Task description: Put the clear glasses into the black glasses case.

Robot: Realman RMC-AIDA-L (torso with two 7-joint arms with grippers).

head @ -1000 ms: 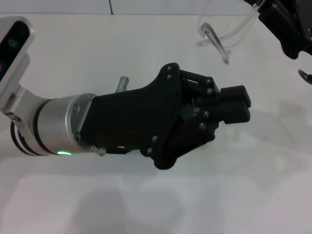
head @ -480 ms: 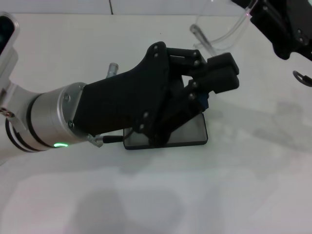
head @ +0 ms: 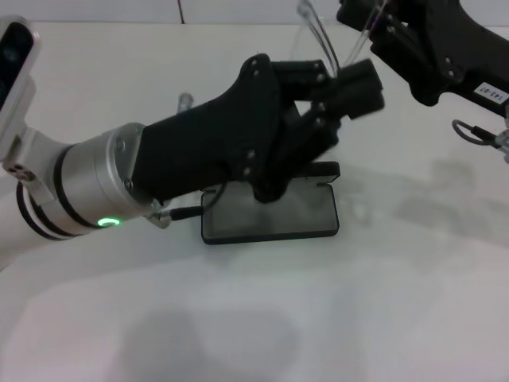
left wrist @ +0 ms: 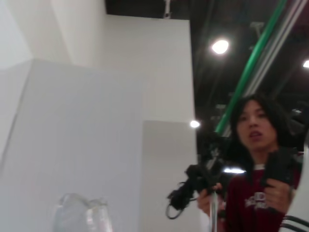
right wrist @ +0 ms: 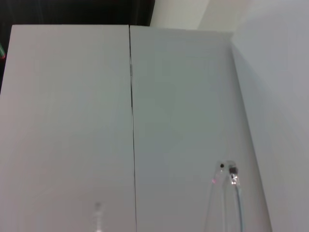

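Left gripper (head: 362,83): fingers pressed together, empty, raised over the case.
Case (head: 270,216): lies open on the table (head: 238,318), grey lining up, partly under that arm.
Glasses (head: 314,28): aloft beyond the case, held by the right gripper (head: 374,28), grip hidden.
Advice: lower level, temples folded.
Room: bare tabletop nearer and rightward.

Head view bright, even light from above; white table (head: 413,302) near washed out, w/ soft grey shadows under my arms. Mild glare on the black glasses case (head: 270,216) lining. Left wrist view dimmer, blurry throughout, ceiling lamps (left wrist: 220,46) flaring, bg dark. Right wrist view flat, soft, low contrast; the clear glasses (right wrist: 231,193) out of focus.
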